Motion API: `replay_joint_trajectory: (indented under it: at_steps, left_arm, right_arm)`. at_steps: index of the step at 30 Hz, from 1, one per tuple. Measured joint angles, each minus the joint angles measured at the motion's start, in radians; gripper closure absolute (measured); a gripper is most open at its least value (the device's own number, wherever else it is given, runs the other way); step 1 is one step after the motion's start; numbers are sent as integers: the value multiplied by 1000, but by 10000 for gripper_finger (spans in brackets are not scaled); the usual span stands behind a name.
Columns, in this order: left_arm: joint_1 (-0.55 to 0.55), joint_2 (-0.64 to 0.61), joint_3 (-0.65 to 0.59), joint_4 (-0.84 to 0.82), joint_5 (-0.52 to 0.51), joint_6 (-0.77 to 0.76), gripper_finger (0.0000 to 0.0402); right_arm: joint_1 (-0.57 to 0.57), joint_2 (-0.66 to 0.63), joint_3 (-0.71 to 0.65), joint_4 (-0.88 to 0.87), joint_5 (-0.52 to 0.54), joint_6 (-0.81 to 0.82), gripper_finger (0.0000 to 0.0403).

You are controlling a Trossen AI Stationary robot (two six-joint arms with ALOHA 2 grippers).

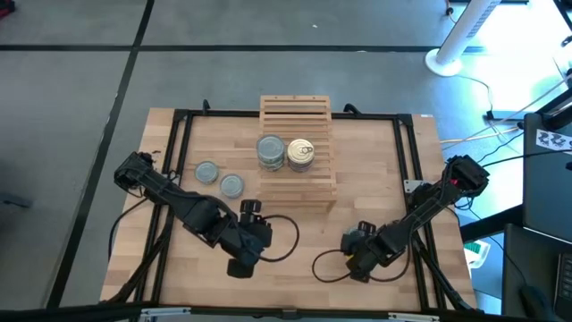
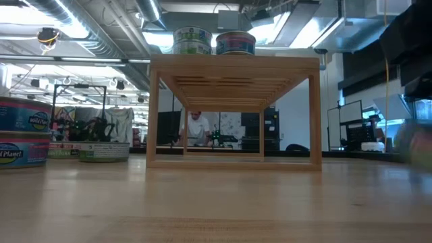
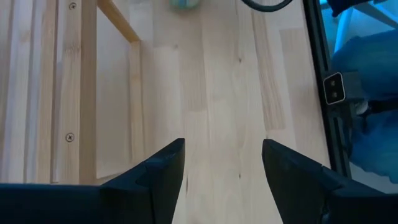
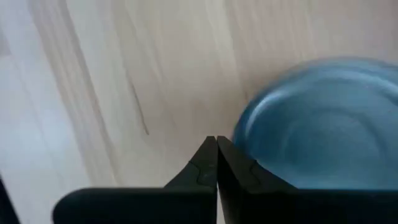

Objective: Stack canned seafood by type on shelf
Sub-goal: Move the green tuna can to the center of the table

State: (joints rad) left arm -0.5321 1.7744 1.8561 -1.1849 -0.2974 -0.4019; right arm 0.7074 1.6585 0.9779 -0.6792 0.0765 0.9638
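The slatted wooden shelf (image 1: 297, 125) stands at the table's far middle. On it are a grey-blue-topped tin (image 1: 271, 152) and a golden ring-pull tin (image 1: 300, 154), side by side; the low view shows them on the shelf's top (image 2: 192, 40) (image 2: 235, 42). Two grey-topped tins (image 1: 207, 172) (image 1: 231, 185) rest on the table left of the shelf. My right gripper (image 4: 216, 163) is shut, pointing down, right beside another grey-blue tin (image 4: 323, 124) at the near right. My left gripper (image 3: 224, 168) hangs open over bare table near the shelf's leg (image 3: 88, 93). My right gripper's shut fingertips (image 4: 231, 163) stand at the grey-blue tin's rim (image 4: 244, 140), coming from above. The tin rests flat on the table. I cannot tell whether the fingers touch the rim.
A black frame (image 1: 407, 152) runs around the working area on the tabletop. Cables loop above the table by both arms (image 1: 286, 241) (image 1: 326, 268). Bare wood lies between the two grippers, in front of the shelf.
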Motion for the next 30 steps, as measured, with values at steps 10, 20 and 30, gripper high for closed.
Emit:
replay_joint_trajectory:
  at_steps: [10,20,30]
  left_arm:
    - [-4,0,0,47,-8,-16,191]
    - [11,55,0,131,-25,71,191]
    - [41,187,0,269,-25,179,192]
  right_arm:
    - [0,-1,0,10,-59,-4,399]
    - [0,-88,2,-115,-125,-38,398]
    - [0,-252,2,-378,152,-34,398]
